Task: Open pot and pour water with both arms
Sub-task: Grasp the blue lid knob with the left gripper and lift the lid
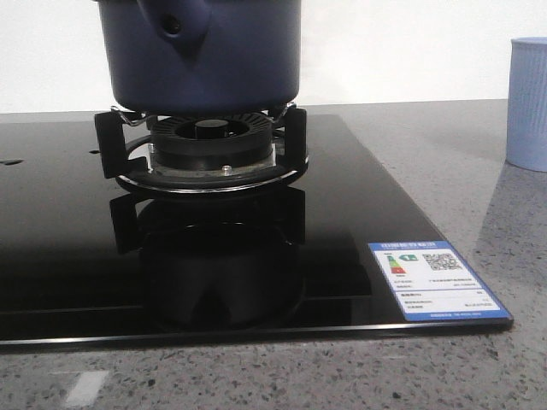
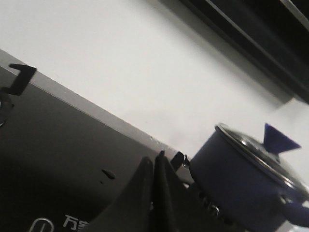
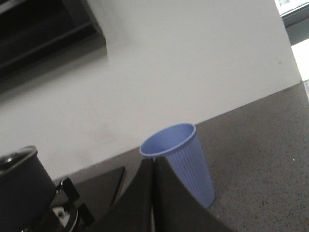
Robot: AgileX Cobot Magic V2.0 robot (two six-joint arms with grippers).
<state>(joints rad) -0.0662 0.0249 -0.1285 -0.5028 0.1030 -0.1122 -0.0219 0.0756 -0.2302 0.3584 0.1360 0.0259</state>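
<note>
A large dark navy-blue round pot (image 1: 201, 55) with straight sides and a stubby handle is seen standing on the black iron grate of a gas burner (image 1: 205, 149), set in a glossy black glass hob (image 1: 342, 213) on a grey speckled stone desk (image 1: 530, 256). In the left wrist view the pot is shown with its glass lid (image 2: 253, 150) in place, topped by a blue cone-shaped knob (image 2: 279, 139), so the opening step is judged not yet done and the pouring is left as well. To the right, well apart from the pot, a pale blue ribbed plastic cup (image 1: 530, 102) is placed upright on the desk; it appears empty in the right wrist view. The left gripper (image 2: 154, 164) is shown with its dark jaws pressed together on nothing, near the pot but not touching it. The right gripper (image 3: 153, 169) is likewise clenched on nothing, with the cup just beyond it and no contact made.
</note>
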